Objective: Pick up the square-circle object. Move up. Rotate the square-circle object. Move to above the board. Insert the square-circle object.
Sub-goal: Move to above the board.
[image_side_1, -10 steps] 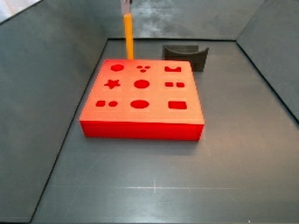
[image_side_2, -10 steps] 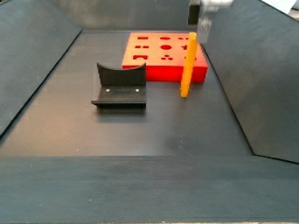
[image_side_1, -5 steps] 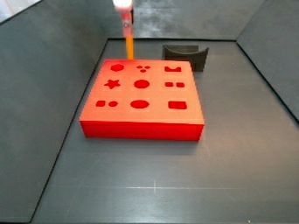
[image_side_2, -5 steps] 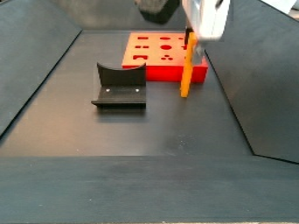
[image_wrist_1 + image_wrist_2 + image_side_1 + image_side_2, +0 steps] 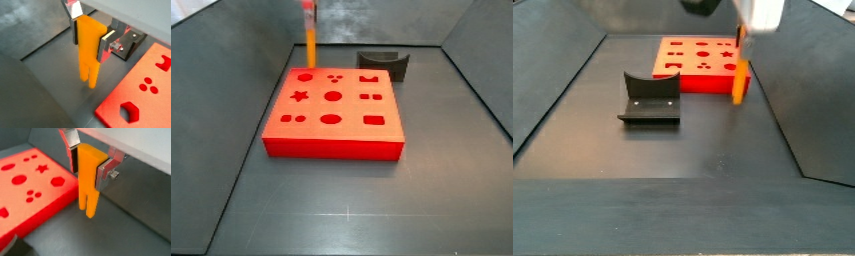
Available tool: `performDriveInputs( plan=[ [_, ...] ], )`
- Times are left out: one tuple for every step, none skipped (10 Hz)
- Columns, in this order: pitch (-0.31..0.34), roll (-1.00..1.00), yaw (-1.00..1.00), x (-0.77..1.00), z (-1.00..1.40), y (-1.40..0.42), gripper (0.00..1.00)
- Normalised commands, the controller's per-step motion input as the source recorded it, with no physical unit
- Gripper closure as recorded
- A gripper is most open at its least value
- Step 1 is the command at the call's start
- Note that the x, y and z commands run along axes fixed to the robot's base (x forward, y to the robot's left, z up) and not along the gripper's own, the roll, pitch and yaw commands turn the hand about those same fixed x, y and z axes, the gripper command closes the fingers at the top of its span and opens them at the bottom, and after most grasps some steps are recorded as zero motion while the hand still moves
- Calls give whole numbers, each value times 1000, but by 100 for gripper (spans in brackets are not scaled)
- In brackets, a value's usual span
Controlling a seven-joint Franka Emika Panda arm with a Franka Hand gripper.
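The gripper (image 5: 89, 34) has jaws of flat silver metal plate, seen in both wrist views (image 5: 89, 159). One finger (image 5: 105, 171) is a bent bracket with a round screw head on its outer face; the other is a slim upright strip with a red-edged top. Behind sits a pale grey-white housing. In a side view the body (image 5: 762, 14) looks white.
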Motion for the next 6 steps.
performDriveInputs(
  plan=[
    [77, -236, -93, -235, 1000, -10, 100],
    [51, -218, -77, -229, 1000, -7, 100],
    [14, -204, -54, -218, 1000, -5, 100],
    [-6, -197, -44, -208, 1000, 0, 100],
    [-12, -180, -38, -200, 1000, 4, 100],
    [-11, -171, -34, -194, 1000, 5, 100]
  ],
)
